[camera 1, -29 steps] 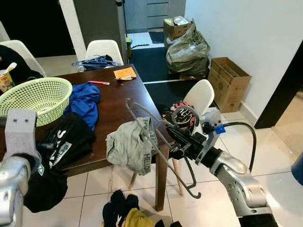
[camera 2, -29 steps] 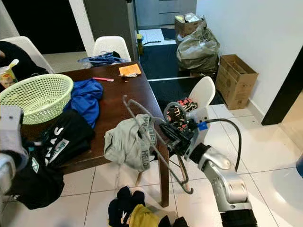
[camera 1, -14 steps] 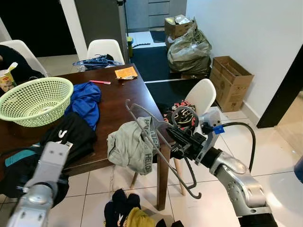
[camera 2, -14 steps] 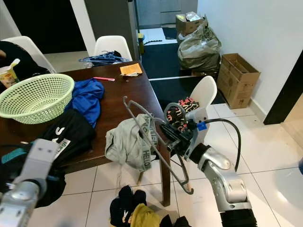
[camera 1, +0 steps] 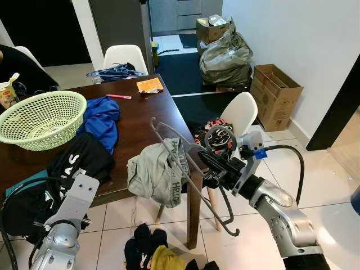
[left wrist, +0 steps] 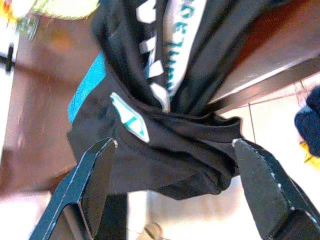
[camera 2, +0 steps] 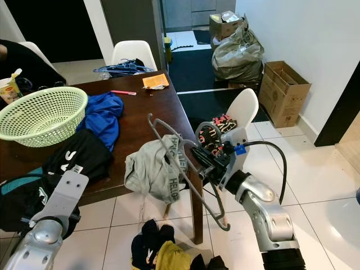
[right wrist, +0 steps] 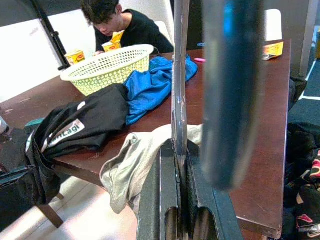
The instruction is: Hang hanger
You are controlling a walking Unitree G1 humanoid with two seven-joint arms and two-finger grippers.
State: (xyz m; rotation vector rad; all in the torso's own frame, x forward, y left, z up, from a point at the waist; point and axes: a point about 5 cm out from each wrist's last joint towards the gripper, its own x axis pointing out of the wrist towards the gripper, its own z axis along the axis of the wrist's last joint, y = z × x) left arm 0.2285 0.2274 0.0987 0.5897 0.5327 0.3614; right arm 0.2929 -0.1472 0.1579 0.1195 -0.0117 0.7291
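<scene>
Right tool [camera 1: 209, 169] clenched on hanger [camera 1: 188, 174]; thin stiff wire, light, swings easily. Grip at the neck. Left tool [left wrist: 170, 185] released, low beside tabletop [camera 1: 135, 126].

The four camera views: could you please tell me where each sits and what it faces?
Left and right eye views: on the head, looking down at the brown table, both arms showing.
Left wrist view: along the open left gripper at the black garment.
Right wrist view: along the right gripper, shut on the hanger.
All four views share the table.
</scene>
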